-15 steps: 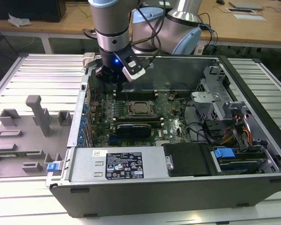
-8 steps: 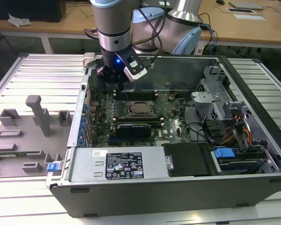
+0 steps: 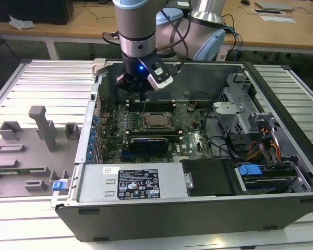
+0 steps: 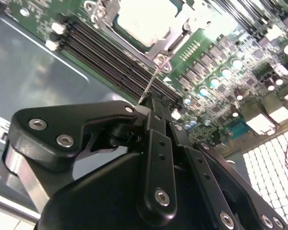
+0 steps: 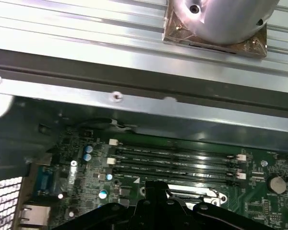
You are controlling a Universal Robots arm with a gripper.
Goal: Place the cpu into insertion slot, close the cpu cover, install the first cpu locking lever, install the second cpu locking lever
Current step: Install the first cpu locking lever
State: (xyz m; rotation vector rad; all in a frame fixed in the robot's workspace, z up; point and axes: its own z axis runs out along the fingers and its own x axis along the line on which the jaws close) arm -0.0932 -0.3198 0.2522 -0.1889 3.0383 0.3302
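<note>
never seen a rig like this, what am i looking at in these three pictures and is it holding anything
One robot arm works inside an open computer case lying on a slatted metal table. The exterior view comes from a camera off the arm. Both wrist views ride on the arm and look past its black gripper at the green motherboard. The cpu sits in place on the board with the cpu cover apparently down around it, next to the long memory slots. The gripper looks shut on the tip of a thin wire locking lever. Grey fixtures stand on the table at the exterior view's left.
</note>
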